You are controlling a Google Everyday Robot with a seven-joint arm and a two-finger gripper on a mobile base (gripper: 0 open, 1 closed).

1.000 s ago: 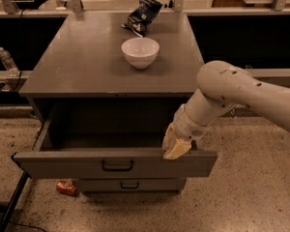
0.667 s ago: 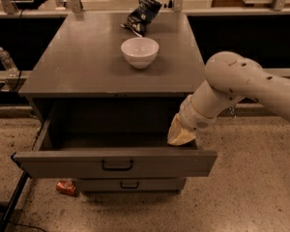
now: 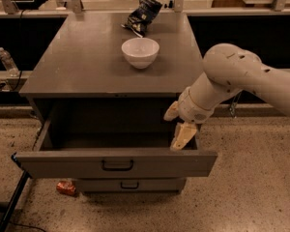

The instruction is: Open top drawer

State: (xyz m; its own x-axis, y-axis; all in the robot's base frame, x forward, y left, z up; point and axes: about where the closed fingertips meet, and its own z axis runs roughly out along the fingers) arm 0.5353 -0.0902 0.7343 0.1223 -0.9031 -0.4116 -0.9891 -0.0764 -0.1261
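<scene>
The grey cabinet [image 3: 106, 66] has its top drawer [image 3: 77, 164] pulled far out, and the inside looks empty. The drawer's dark bar handle [image 3: 117, 165] sits at the middle of the front panel. A narrower drawer [image 3: 150, 184] below it is closed. My gripper [image 3: 178, 124] hangs over the right end of the open drawer, just behind the front panel and slightly above it. Its two cream fingers [image 3: 183, 136] are spread apart and hold nothing. It touches no part of the drawer.
A white bowl [image 3: 140, 51] and a dark snack bag [image 3: 142, 15] lie on the cabinet top. A water bottle [image 3: 6, 60] stands on a ledge at the left. A red can [image 3: 66, 187] lies on the floor beside the cabinet base. A black pole [image 3: 12, 202] leans at the lower left.
My gripper has lifted up and back from the drawer's front right edge, and its fingers have spread apart. The drawer stays pulled out.
</scene>
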